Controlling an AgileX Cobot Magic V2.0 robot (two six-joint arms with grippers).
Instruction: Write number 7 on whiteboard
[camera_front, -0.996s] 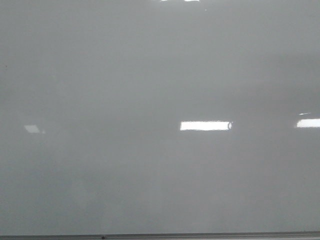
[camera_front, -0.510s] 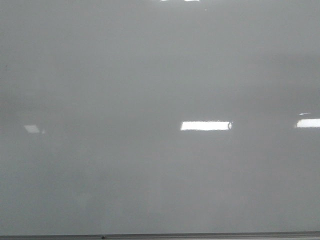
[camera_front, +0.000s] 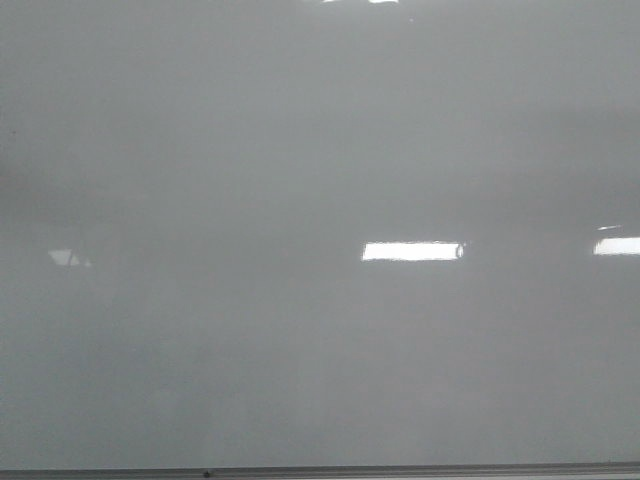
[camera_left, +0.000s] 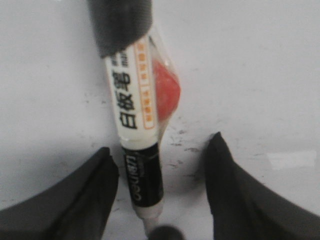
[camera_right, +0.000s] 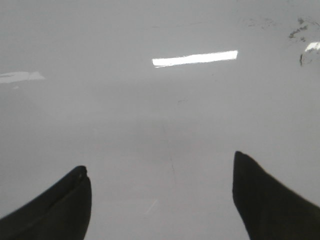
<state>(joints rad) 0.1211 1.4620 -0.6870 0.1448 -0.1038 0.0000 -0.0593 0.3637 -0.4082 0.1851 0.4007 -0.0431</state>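
The whiteboard fills the front view, pale grey and glossy, and no number 7 shows on it. Neither gripper shows in the front view. In the left wrist view a whiteboard marker with a white label, a black band and a black cap lies on the board between the jaws of my left gripper. The jaws stand wide apart; the marker lies close to one finger and well clear of the other. My right gripper is open and empty over bare board.
A thin grey frame edge runs along the bottom of the board. Bright rectangular light reflections lie on it. A red round piece sits against the marker. Faint old ink smudges mark the board.
The faint reflection at the left of the board in the front view has dimmed slightly, as if a shadow has crept over it. Nothing else has visibly moved.
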